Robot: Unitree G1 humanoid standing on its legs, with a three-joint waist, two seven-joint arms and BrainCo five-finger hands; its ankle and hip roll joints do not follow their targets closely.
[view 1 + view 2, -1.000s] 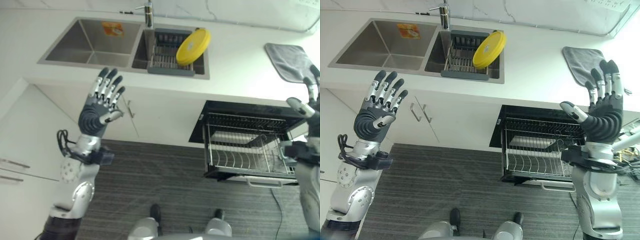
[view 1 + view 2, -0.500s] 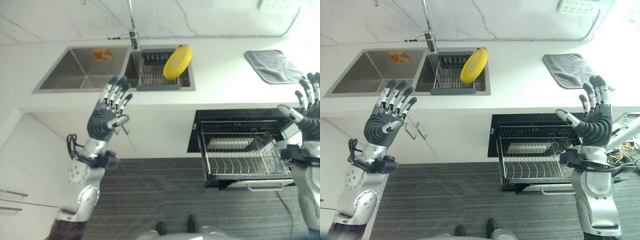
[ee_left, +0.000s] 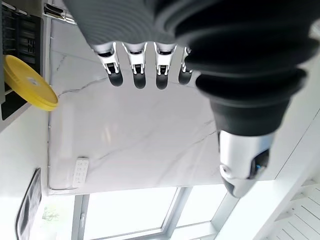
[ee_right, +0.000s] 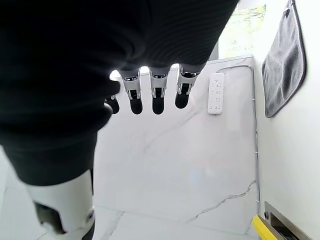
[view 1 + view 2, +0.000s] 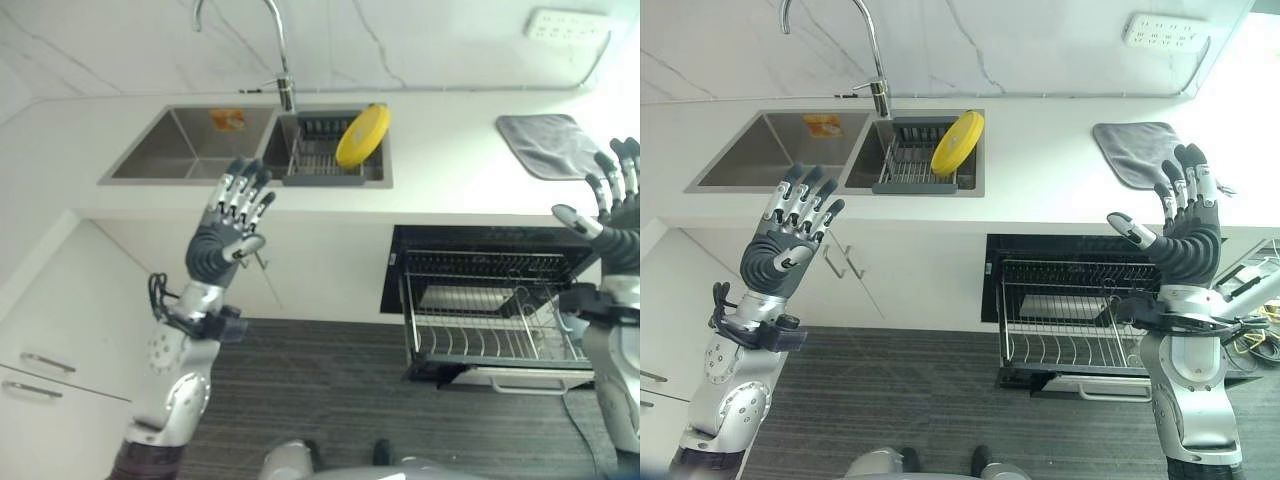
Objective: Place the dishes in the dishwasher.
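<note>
I see round yellow plate (image 5: 957,143) standing on edge, leaning in dark wire dish rack (image 5: 912,160) inside right basin of steel double sink (image 5: 760,150). Left hand (image 5: 790,235) raised before white cabinet front, fingers straight and spread, holding nothing. Right hand (image 5: 1185,225) raised above pulled-out metal dishwasher rack (image 5: 1065,315), fingers also straight and apart, empty. Grey cloth (image 5: 1135,150) lies flat on white countertop (image 5: 1040,170), well apart from plate.

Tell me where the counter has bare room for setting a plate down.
Bare counter runs between the sink and the grey cloth, above the dishwasher rack. Crowded: the sink's right basin, where a drying rack holds the yellow plate.
</note>
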